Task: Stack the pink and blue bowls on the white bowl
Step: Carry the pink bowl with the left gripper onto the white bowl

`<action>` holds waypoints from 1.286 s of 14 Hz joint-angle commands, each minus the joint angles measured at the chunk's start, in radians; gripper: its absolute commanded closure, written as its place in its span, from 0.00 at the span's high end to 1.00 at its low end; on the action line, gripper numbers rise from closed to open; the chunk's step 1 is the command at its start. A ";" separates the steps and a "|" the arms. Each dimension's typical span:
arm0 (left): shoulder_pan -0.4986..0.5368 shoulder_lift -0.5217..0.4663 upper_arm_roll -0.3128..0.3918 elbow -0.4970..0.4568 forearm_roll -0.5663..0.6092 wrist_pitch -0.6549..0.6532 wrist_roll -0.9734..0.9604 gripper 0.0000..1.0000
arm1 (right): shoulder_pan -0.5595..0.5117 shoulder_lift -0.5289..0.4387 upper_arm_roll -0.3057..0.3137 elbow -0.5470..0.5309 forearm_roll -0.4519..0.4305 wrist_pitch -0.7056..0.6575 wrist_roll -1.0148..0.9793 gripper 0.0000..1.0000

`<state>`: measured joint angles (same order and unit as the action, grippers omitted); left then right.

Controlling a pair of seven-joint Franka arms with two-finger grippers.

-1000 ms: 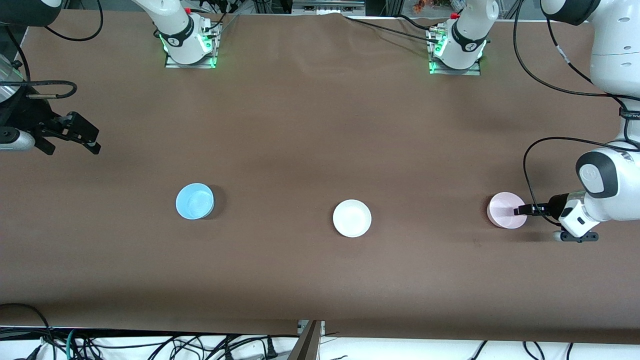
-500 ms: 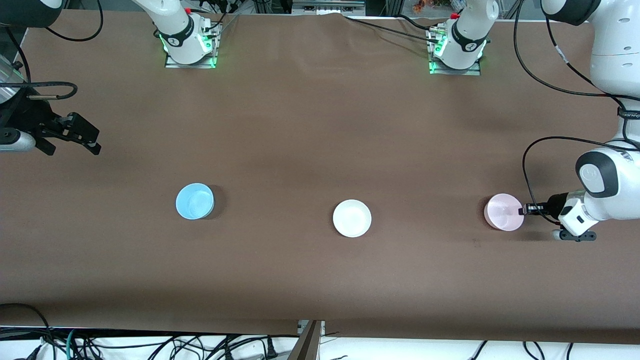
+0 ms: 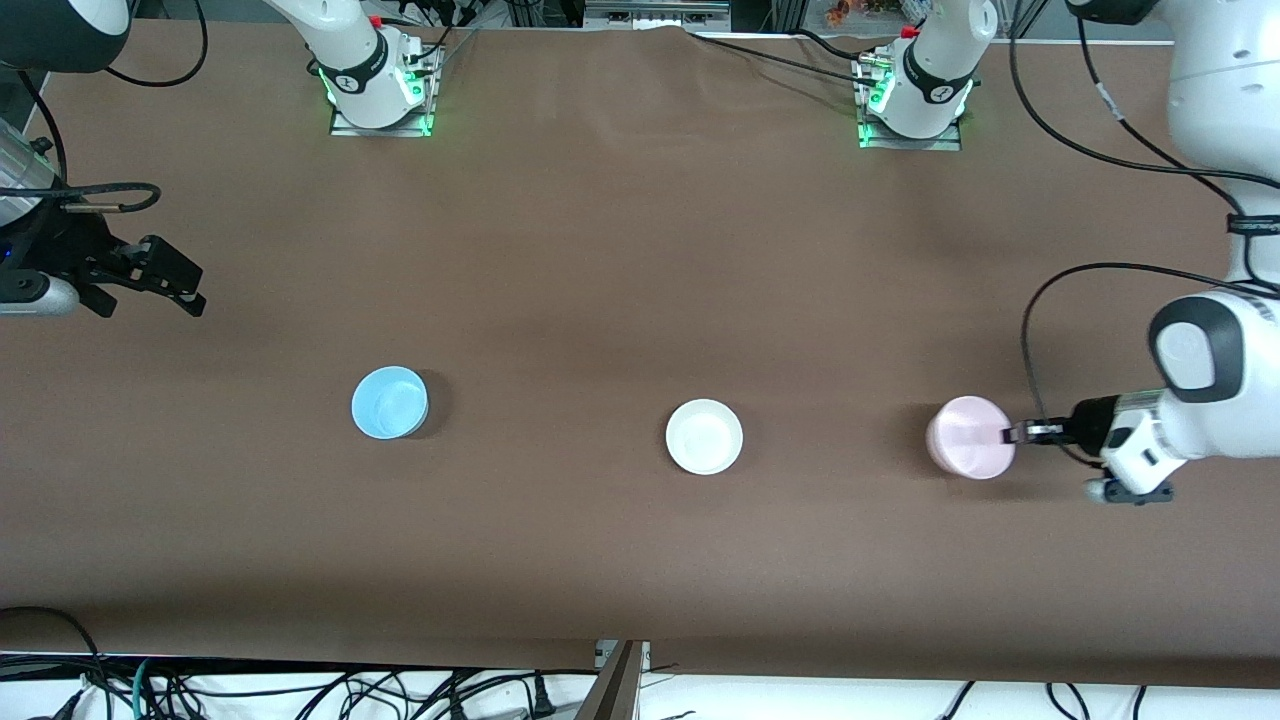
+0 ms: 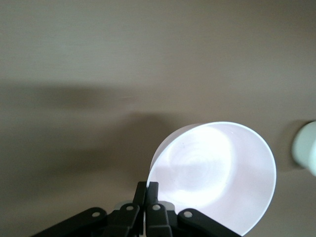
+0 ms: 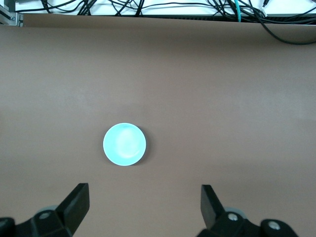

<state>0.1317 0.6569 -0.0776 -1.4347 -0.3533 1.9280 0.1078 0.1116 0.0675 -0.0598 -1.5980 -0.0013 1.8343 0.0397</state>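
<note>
The left end effector (image 3: 1015, 434) pinches the pink bowl's (image 3: 968, 451) rim, holding it over the counter (image 3: 620, 250) toward the left arm's end. The right end effector (image 3: 165, 285) waits spread wide near the right arm's edge. The blue bowl (image 3: 389, 402) and white bowl (image 3: 704, 436) rest mid-counter.

Brown table (image 3: 620, 250); cables (image 3: 300, 690) along its near edge.
</note>
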 commanded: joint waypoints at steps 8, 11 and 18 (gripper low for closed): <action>-0.385 0.059 -0.089 0.054 0.178 0.201 -0.626 0.00 | -0.006 0.001 0.009 0.009 -0.005 -0.032 -0.001 1.00; -0.392 0.081 -0.146 0.042 0.198 0.299 -0.658 0.00 | -0.004 0.055 0.009 0.039 -0.006 -0.033 -0.014 1.00; -0.392 0.102 -0.156 0.025 0.229 0.301 -0.639 0.00 | 0.000 0.077 0.014 0.026 -0.008 -0.112 -0.010 1.00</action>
<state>-0.2688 0.7505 -0.2218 -1.4110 -0.1528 2.2235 -0.5355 0.1115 0.1318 -0.0501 -1.5921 -0.0013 1.7604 0.0350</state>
